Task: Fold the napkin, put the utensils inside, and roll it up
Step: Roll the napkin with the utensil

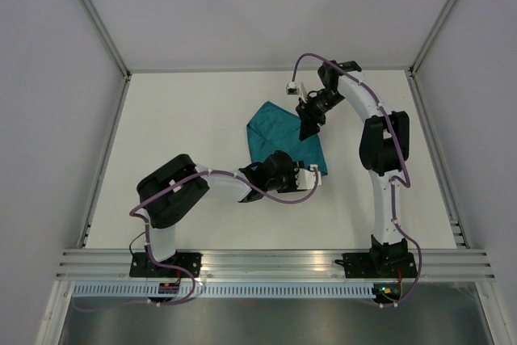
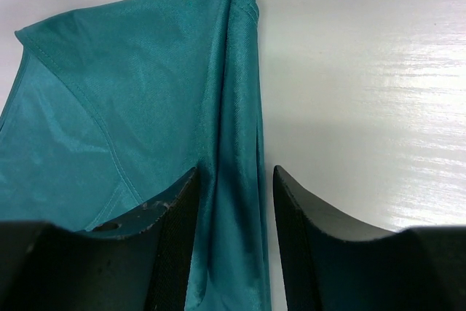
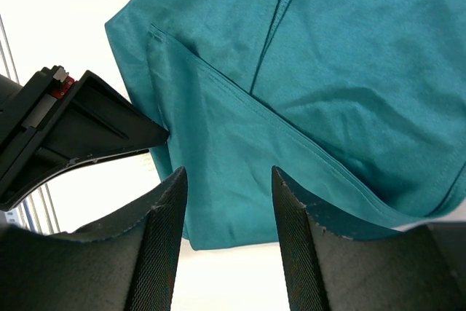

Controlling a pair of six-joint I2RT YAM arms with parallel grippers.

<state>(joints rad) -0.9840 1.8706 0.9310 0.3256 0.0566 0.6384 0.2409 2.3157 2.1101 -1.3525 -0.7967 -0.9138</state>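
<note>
The teal napkin [image 1: 279, 131] lies crumpled and partly doubled over on the white table, right of centre. My left gripper [image 1: 317, 174] is at its near right corner. In the left wrist view a raised fold of the napkin [image 2: 145, 92] runs between the jaws of the left gripper [image 2: 234, 172], which stand open, with a gap to the right finger. My right gripper [image 1: 307, 131] hovers over the cloth's right edge. In the right wrist view the right gripper [image 3: 226, 172] is open above a hemmed flap of the napkin [image 3: 328, 71]. The left gripper [image 3: 73, 129] touches that flap's edge. No utensils are in view.
White walls close in the table [image 1: 186, 119] on three sides. An aluminium rail [image 1: 275, 262] runs along the near edge, where both arm bases are bolted.
</note>
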